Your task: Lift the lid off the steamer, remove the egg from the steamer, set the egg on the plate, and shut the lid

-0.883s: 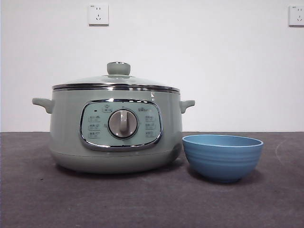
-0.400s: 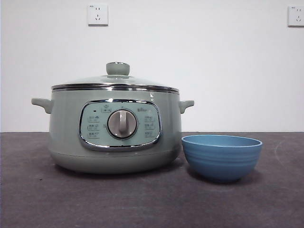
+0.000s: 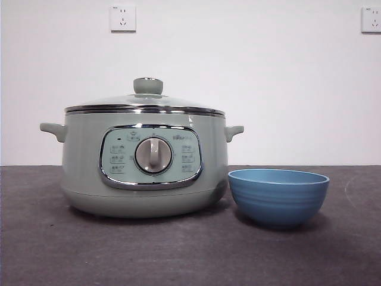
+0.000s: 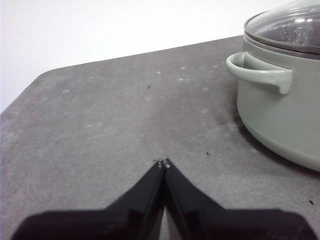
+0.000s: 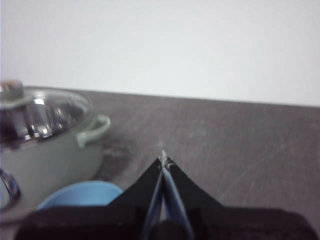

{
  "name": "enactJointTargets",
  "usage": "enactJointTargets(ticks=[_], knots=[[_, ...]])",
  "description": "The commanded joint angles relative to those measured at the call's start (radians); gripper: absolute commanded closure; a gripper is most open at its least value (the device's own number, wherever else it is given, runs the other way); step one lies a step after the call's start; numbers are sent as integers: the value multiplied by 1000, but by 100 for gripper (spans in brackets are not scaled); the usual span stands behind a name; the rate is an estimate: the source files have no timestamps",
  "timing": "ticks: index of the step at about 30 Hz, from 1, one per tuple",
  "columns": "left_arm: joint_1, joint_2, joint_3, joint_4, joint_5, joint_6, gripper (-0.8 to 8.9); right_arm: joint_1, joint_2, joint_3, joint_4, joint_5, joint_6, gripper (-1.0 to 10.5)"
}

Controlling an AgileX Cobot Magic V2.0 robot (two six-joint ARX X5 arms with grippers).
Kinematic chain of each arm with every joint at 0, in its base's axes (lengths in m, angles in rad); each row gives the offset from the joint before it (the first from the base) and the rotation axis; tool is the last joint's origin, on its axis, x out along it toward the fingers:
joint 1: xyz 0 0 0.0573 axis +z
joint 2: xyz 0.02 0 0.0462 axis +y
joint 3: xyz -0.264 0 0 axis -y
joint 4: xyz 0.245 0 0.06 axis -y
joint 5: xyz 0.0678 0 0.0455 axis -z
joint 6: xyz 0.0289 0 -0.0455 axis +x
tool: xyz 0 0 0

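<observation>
The pale sage-green steamer stands on the dark table left of centre, with its domed glass lid on and the green knob on top. The egg is hidden. The blue plate is a small ribbed bowl that stands just right of the steamer. My left gripper is shut and empty, low over the table beside the steamer's side handle. My right gripper is shut and empty, above the table by the plate and steamer. Neither gripper shows in the front view.
A white wall with two sockets stands behind the table. The dark grey table stretches in front of the steamer and plate. In the left wrist view the table's rounded corner lies off to the side.
</observation>
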Motion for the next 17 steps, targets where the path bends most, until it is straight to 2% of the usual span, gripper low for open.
enactJointTargets(ticks=[1,8,17], knots=[[3,-2,-14,3,-3,-7,817,-1,-49,-71,10,7,-7,946],[3,-2,-14,3,-3,-7,817,0,-102,-176,8,21,31,946],[3,-2,-14,3,-3,-7,817,0,-102,-201,-30,50,27,946]])
